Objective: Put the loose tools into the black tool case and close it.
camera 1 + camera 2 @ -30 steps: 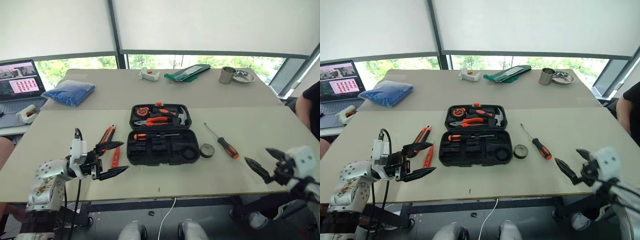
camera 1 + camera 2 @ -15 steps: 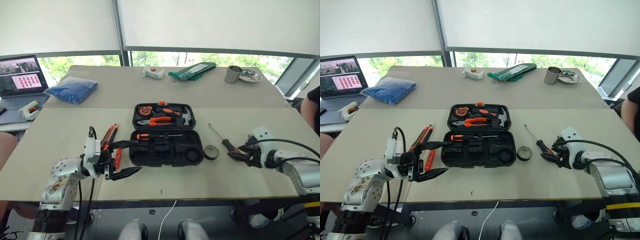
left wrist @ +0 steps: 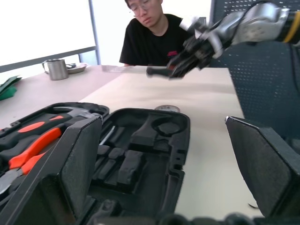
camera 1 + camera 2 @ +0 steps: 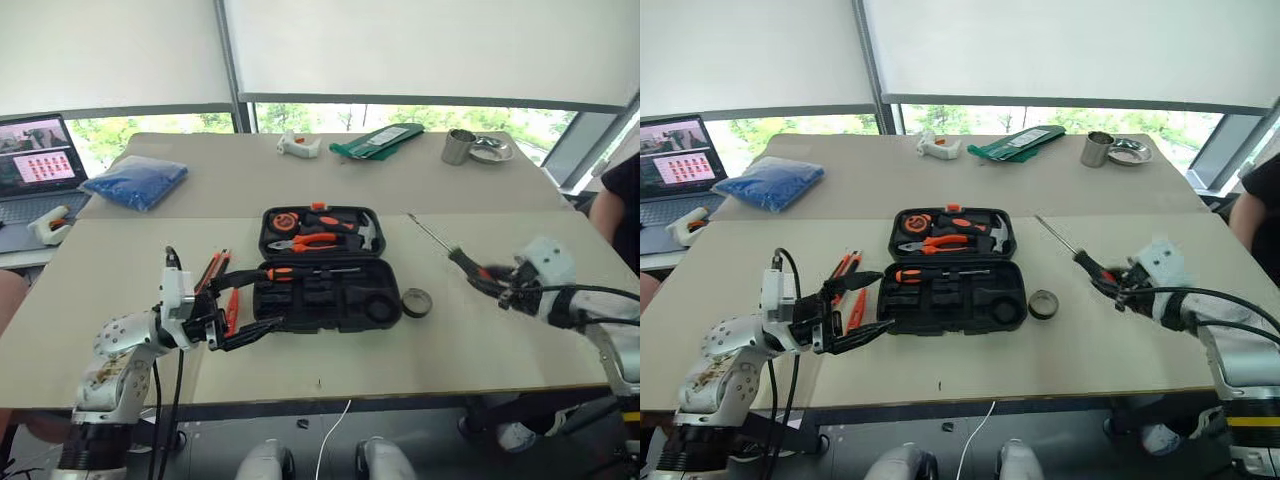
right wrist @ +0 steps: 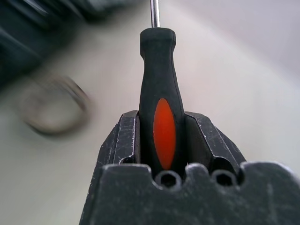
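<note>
Left eye view, nearest first: the left gripper (image 4: 252,303) hangs low over the near left of the worktop (image 4: 330,372), its two black fingers spread wide with nothing between them, their tips just at the near left corner of the black tool case (image 4: 322,268). Just behind those fingers, left of the case, the orange-black utility knife (image 4: 212,270) and a slim orange tester pen (image 4: 232,308) lie side by side on the worktop. The case lies open and flat in the middle of the worktop; one orange-and-black screwdriver (image 4: 308,271) rests along the top edge of its near half, whose other moulded slots look bare, and the far half holds the orange-handled pliers (image 4: 312,241), a hammer (image 4: 364,234) and a tape measure (image 4: 287,220). The small dark tape roll (image 4: 415,301) sits on the worktop just right of the case. Further right, the right gripper (image 4: 497,284) is raised above the worktop with its fingers clamped on the handle of the second screwdriver (image 4: 456,256), whose metal shaft points away toward the far left; the right wrist view shows the black and orange handle pinched between both fingers (image 5: 125,140). On the far part of the worktop lie a blue bag (image 4: 137,182) at the left, a green pouch (image 4: 376,142) in the middle and a metal cup (image 4: 459,146) at the right, with a laptop (image 4: 33,160) at the far left edge
</note>
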{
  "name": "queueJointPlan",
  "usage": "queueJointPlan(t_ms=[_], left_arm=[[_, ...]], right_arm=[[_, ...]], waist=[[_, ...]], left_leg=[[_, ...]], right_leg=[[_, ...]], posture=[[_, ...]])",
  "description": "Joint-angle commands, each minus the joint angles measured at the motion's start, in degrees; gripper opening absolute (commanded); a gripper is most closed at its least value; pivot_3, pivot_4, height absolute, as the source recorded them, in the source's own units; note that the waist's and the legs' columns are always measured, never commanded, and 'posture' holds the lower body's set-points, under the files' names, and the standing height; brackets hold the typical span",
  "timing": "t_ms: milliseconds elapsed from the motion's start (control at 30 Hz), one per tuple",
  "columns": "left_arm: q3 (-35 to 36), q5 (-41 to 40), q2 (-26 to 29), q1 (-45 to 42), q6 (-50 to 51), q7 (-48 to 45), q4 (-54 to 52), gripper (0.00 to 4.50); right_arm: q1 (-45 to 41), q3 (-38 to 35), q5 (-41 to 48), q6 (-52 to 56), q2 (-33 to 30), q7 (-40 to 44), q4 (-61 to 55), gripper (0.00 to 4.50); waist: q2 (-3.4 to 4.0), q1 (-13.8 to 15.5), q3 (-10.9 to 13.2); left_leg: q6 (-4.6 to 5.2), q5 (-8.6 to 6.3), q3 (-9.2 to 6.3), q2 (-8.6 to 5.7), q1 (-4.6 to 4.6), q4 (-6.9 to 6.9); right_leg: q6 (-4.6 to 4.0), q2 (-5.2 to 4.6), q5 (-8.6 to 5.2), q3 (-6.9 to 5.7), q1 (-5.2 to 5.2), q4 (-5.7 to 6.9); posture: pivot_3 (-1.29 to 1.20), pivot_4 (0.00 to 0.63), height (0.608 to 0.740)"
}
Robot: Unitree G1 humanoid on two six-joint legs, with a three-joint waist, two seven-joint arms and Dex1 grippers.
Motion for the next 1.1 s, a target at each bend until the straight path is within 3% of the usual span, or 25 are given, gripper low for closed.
queueJointPlan(t_ms=[33,167,300,400,600,967,1033,1100], left_arm=[[3.07,-0.12,0.56,2.38,-1.13,1.62,-0.40,4.50],[3.42,1.10,0.62,3.80,-2.19,2.02,0.33,4.50],[3.20,1.84,0.79,4.09,-2.88,1.94,0.59,4.50],[3.26,2.21,0.64,4.54,-3.49,2.12,0.63,4.50],[3.12,2.95,0.37,5.13,-4.56,2.39,0.42,4.50],[3.15,3.31,0.33,6.48,-5.63,3.18,-0.34,4.50],[3.01,3.40,0.31,6.49,-5.78,3.34,-0.35,4.50],[2.98,3.47,0.38,6.56,-5.89,3.51,-0.35,4.50]], right_arm=[[-9.80,9.49,-5.06,-6.31,0.80,7.13,1.94,1.02],[-20.41,20.24,-12.96,-13.72,4.89,13.28,11.92,1.02],[-28.40,26.08,-18.81,-19.90,9.44,15.20,23.12,1.02],[-31.38,29.18,-22.51,-24.87,11.98,15.67,30.55,1.02],[-34.19,29.97,-25.16,-27.06,15.97,15.56,38.66,1.02],[-34.37,29.88,-26.87,-29.53,17.48,15.30,43.85,1.02],[-34.99,30.03,-27.61,-31.02,17.63,14.54,44.03,2.02],[-35.70,29.23,-27.38,-33.91,17.43,14.13,44.38,2.61]], waist=[[-0.04,-0.27,0.02],[-0.08,0.19,0.05],[-0.07,0.69,0.06],[-0.07,0.73,0.07],[-0.04,0.34,0.08],[-0.01,0.29,0.10],[-0.01,0.21,0.10],[0.00,0.22,0.10]], left_leg=[[-0.03,0.02,0.00,0.03,0.08,0.00],[-0.14,0.08,0.02,0.17,0.17,0.01],[-0.15,0.10,0.04,0.10,-0.02,0.02],[-0.09,0.06,0.04,0.00,-0.21,-0.01],[-0.11,0.00,0.05,0.00,-0.27,-0.04],[-0.15,0.03,0.04,0.03,-0.07,-0.02],[-0.16,0.03,0.04,0.04,-0.06,-0.02],[-0.17,0.04,0.05,0.05,-0.06,-0.03]], right_leg=[[-0.01,0.02,0.00,0.00,0.03,0.02],[-0.49,0.07,-0.17,-0.06,0.06,0.04],[-0.85,0.03,0.05,-0.04,-0.07,0.05],[-0.45,-0.02,0.25,-0.07,-0.16,0.01],[-0.42,-0.02,0.22,-0.13,-0.18,-0.01],[-0.44,-0.04,0.22,-0.12,-0.09,0.06],[-0.45,-0.04,0.23,-0.12,-0.09,0.07],[-0.45,-0.04,0.23,-0.12,-0.12,0.09]], posture=[[0.00,0.150,0.740],[0.00,0.150,0.740],[0.00,0.150,0.740],[0.00,0.150,0.740],[0.00,0.150,0.740],[0.00,0.150,0.740],[0.00,0.150,0.740],[0.00,0.150,0.740]])
